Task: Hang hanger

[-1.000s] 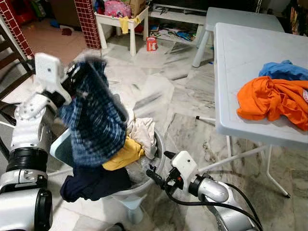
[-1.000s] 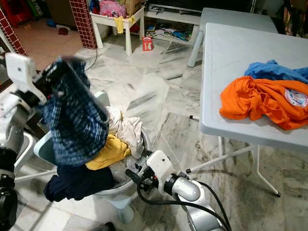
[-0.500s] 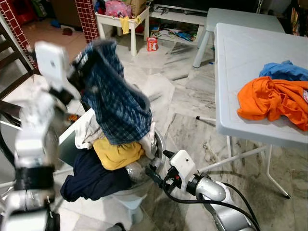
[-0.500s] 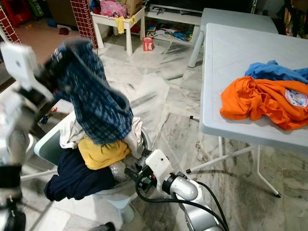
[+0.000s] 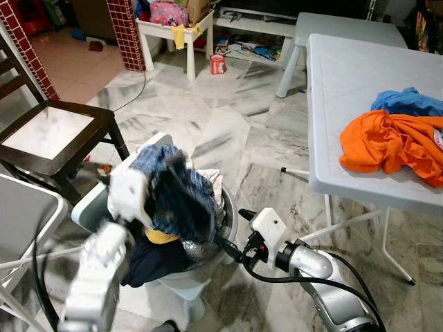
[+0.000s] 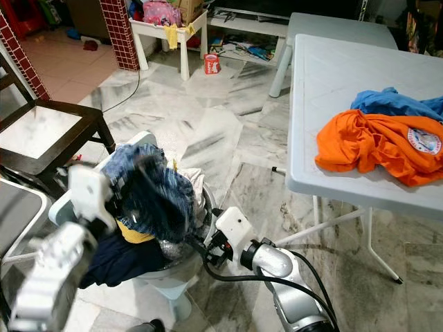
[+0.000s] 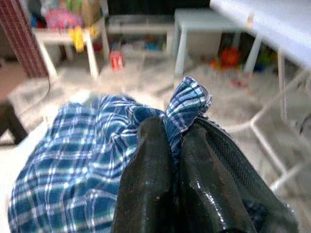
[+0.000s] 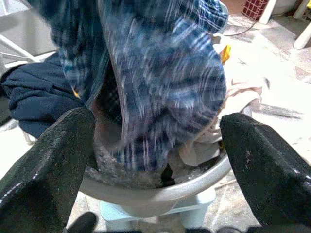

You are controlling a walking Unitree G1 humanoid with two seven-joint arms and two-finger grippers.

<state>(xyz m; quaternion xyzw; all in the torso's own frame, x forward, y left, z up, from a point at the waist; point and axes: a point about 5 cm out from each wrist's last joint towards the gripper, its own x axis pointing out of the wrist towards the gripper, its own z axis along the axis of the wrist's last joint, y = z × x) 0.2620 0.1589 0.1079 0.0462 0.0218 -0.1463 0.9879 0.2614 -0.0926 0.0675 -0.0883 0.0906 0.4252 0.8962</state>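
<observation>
The left gripper had its two black fingers pressed tight together on a fold of the blue plaid shirt, the pinched cloth poking up between the tips. That shirt hung from the grip over the heap of laundry in the pale basin, its lower part blurred, resting against a yellow garment and a white cloth, with a dark navy garment spilling over the basin's near-left rim. The right gripper stood with its fingers spread wide, pointed at the basin's right rim and the plaid cloth, gripping nothing; in the head views it sat just beside that rim, a black cable trailing from its wrist. No hanger could be made out in any view. The basin stood on a pale blue plastic chair, with a dark wooden chair off its far-left side. A white folding table stood to the right, and near its right edge lay an orange shirt touching a blue garment.
</observation>
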